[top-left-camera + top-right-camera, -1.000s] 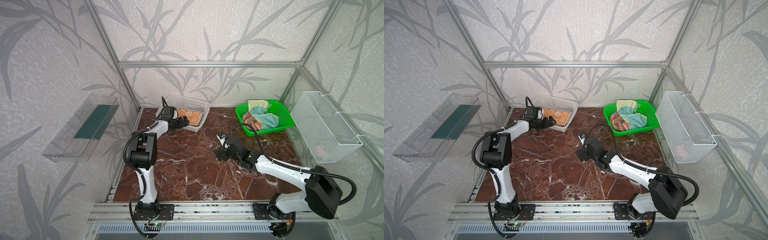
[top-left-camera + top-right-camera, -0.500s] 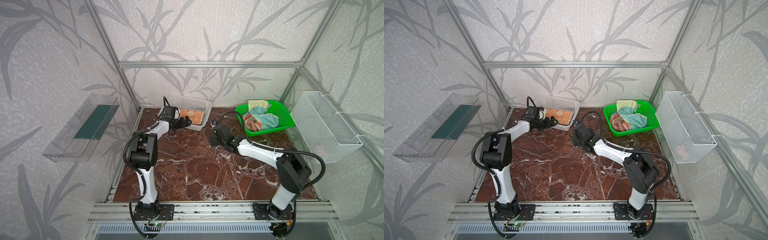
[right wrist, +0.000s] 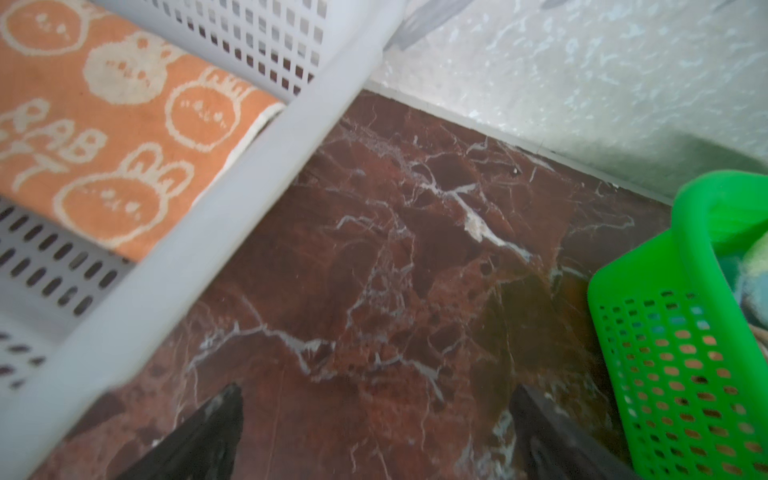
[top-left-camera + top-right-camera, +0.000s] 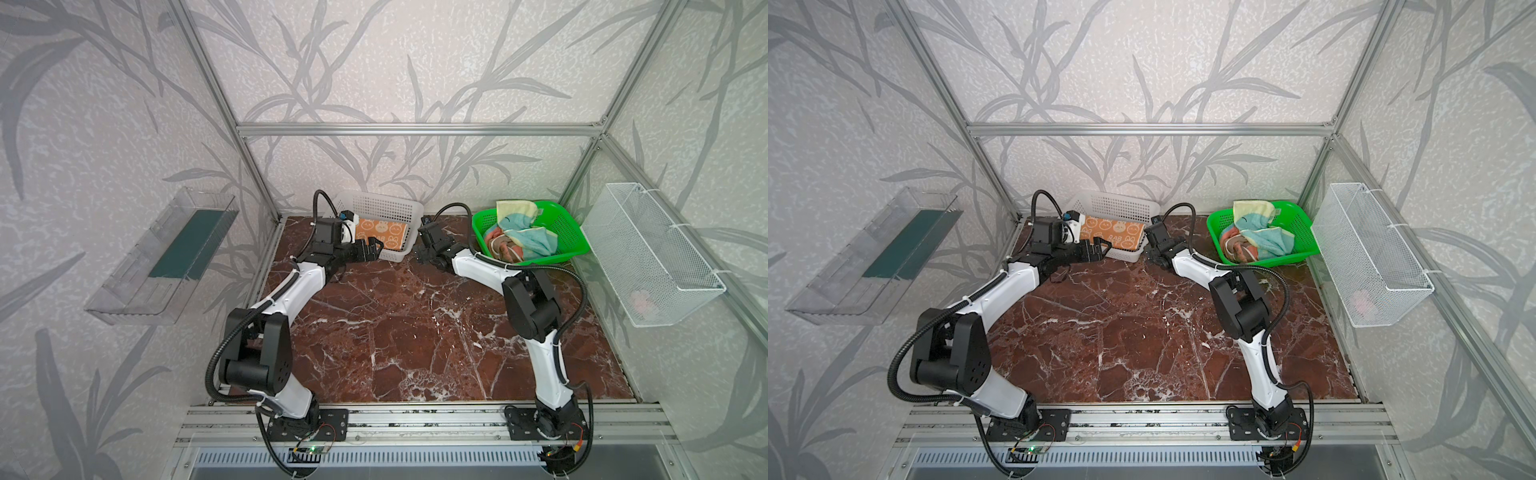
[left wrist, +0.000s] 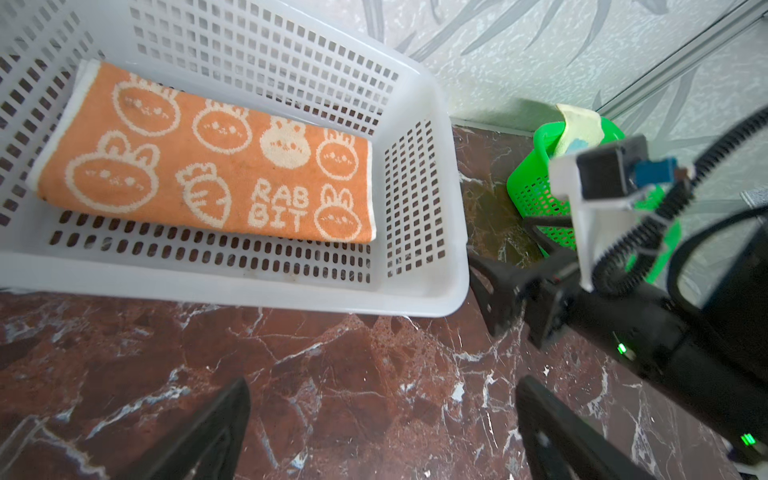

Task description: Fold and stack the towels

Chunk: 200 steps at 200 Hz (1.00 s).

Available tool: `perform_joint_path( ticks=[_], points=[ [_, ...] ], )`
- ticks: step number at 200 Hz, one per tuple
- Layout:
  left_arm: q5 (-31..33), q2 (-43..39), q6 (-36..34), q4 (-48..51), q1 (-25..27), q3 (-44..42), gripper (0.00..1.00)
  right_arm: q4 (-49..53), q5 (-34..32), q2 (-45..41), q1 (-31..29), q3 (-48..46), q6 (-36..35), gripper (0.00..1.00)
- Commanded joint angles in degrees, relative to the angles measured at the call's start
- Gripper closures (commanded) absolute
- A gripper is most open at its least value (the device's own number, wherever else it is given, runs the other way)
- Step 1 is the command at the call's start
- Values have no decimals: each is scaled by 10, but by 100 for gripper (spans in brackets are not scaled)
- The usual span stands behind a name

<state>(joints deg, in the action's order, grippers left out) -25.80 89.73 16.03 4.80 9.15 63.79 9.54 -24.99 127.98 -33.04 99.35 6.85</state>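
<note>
Beside the white basket (image 5: 249, 297), both end effectors (image 5: 382, 382) (image 3: 376, 388) gape wide, empty.

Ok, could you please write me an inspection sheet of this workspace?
Surface: red-brown marble table.
Job's things: orange towel folded in white basket; yellow-teal towel, pink towel crumpled in green basket.
Clutter: nothing seen.
Claws: left claw open, empty, beside white basket; right claw open, empty, between baskets.
Cables: black hoses along both arms.
Surroundings: clear wall tray; wire basket, blurred pink item inside.
</note>
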Motion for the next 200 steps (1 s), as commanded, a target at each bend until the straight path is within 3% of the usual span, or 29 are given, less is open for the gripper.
perform_joint_path(
  ticks=[1, 62, 119, 163, 200],
  points=[
    [0, -39, -10, -19, 7, -29, 1, 21, 1, 40, 8, 66, -26, 1],
    [26, -103, -24, -10, 11, -71, 1, 24, 40, 138, 10, 221, -87, 1],
    [45, -134, -33, 0, 16, -87, 1, 40, 157, 211, 2, 346, -87, 1],
    [51, -133, -39, 4, 21, -86, 1, 57, 239, 262, -28, 441, -133, 1],
    [51, -127, -42, 5, 25, -86, 1, 45, 223, 266, -39, 455, -123, 1]
  ],
)
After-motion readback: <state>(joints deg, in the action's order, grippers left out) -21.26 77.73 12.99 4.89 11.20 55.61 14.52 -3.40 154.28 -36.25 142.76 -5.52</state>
